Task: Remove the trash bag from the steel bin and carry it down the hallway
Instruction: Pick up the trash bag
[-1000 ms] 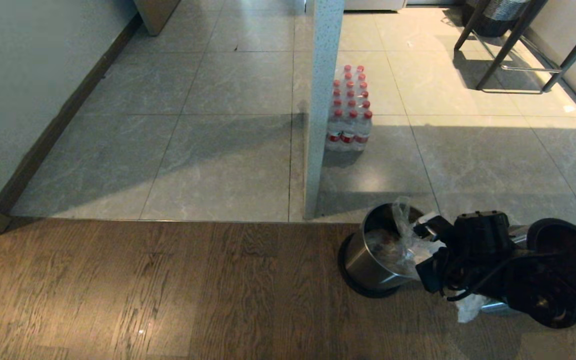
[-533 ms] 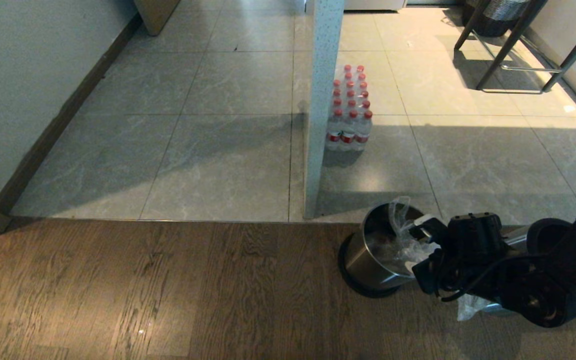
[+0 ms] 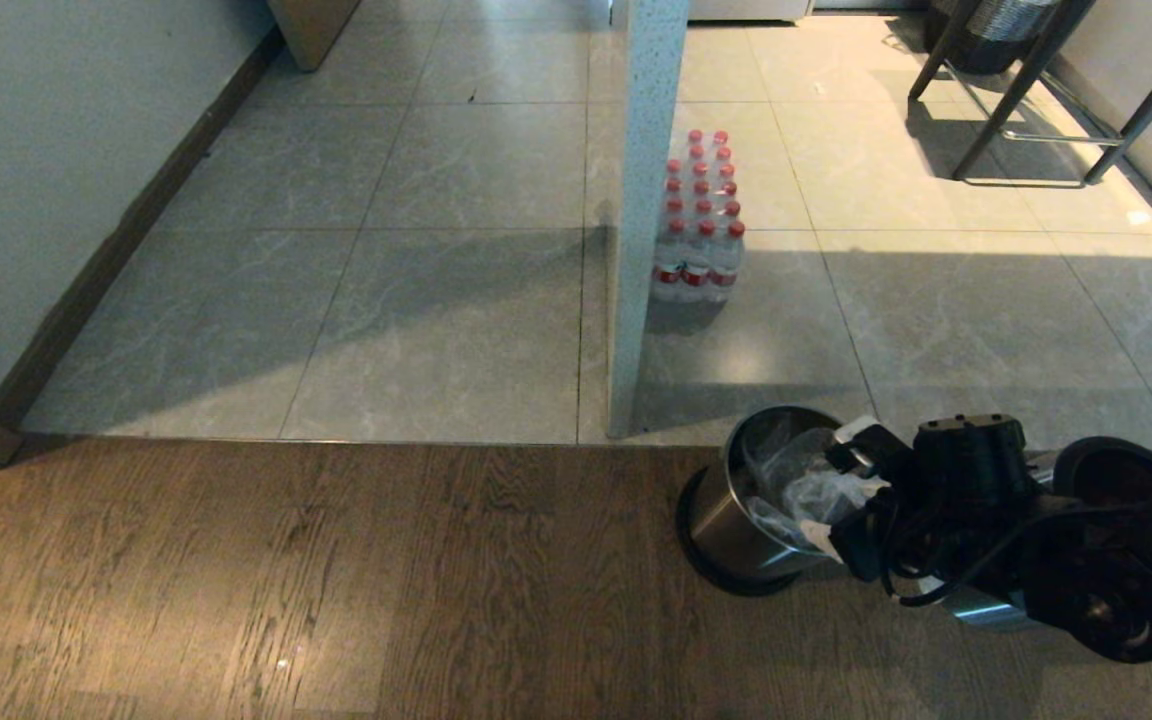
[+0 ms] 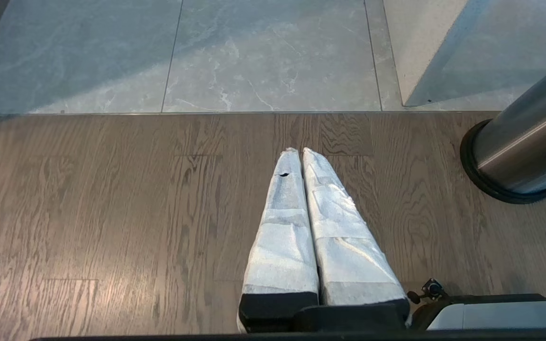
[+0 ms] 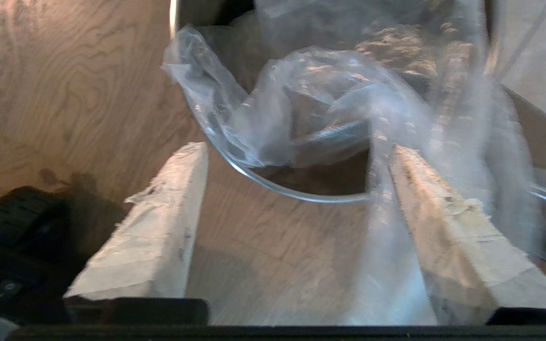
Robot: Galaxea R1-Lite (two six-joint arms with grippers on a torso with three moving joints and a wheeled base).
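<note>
the steel bin point(image 3: 751, 500) stands on the wooden floor point(image 3: 336, 580), close to where the grey tiles point(image 3: 456, 330) begin, beside the white pillar point(image 3: 641, 220). the clear trash bag point(image 3: 801, 485) is in the bin, crumpled, with its loose edge hanging over the near rim. a pack of water bottles point(image 3: 699, 220) stands well apart on the tiles and plays no part.

the right end effector point(image 3: 851, 490) is at the near rim of the bin. in the right wrist view its two wrapped fingers point(image 5: 159, 227) are spread wide with bare floor between them. part of the bag film lies across one finger, but nothing is pinched, so it holds nothing. the left end effector point(image 4: 296, 154) hangs over the wooden floor to the side of the bin, with its fingers pressed together and empty.

in my judgement the step in hand is to take hold of the bag at the rim. to do it well, the open fingers should go forward until one is inside the rim and one outside of the film, so a thick fold of plastic sits between them, not the steel edge. then close firmly and lift straight up and slowly. the bin looks light, so it may tip or rise with the bag; thin film can also slip out or tear if only one layer is caught.
</note>
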